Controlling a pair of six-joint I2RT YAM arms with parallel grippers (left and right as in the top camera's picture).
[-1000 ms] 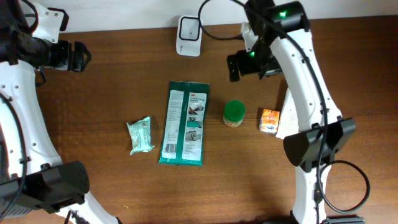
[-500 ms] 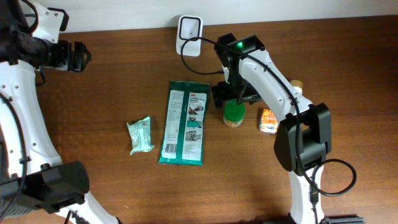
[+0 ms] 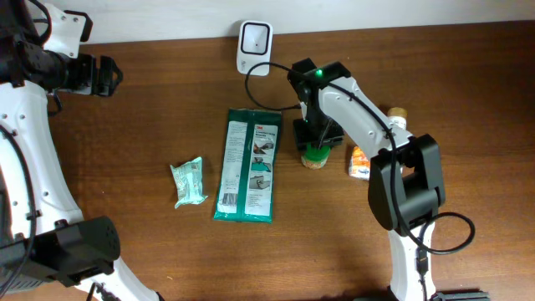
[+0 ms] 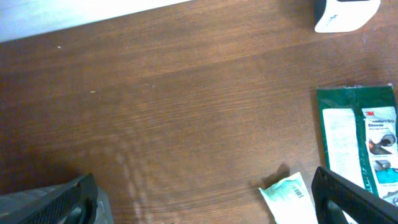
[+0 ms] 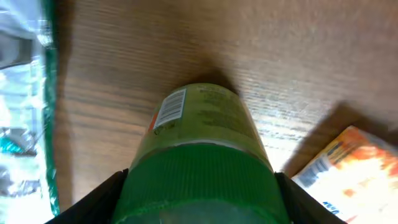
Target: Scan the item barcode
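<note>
The jar (image 3: 315,154) stands upright on the table (image 3: 150,242), with the packet (image 3: 248,165) on one side and the orange box (image 3: 362,162) on the other. Its long axis is vertical and the green lid (image 5: 199,180) points up.

The right gripper (image 3: 316,138) is directly above it. In the right wrist view the jaws come down on the lid from above, one finger at each side. The fingers (image 5: 112,196) lie against the rim with no gap to be seen, so they pinch the lid. How firm this grip is, the pictures do not tell.

The left gripper (image 3: 100,75) is well apart, near the far left edge of the table. Its jaws are spread wide and hold nothing. The right arm is clearly the nearer one.

The barcode (image 5: 169,111) sits on the side wall of the jar, just under the lid, on the part turned toward the packet. The scanner (image 3: 254,38) stands at the back edge of the table, beyond the far end of the packet, so from the jar it lies to the back and to the packet side.

The coming move probably turns on this: the jar must be lifted and tipped or rotated until the side wall with the barcode faces the scanner window. With a hold on the lid only, the body hangs below the jaws and may swing or slip.
</note>
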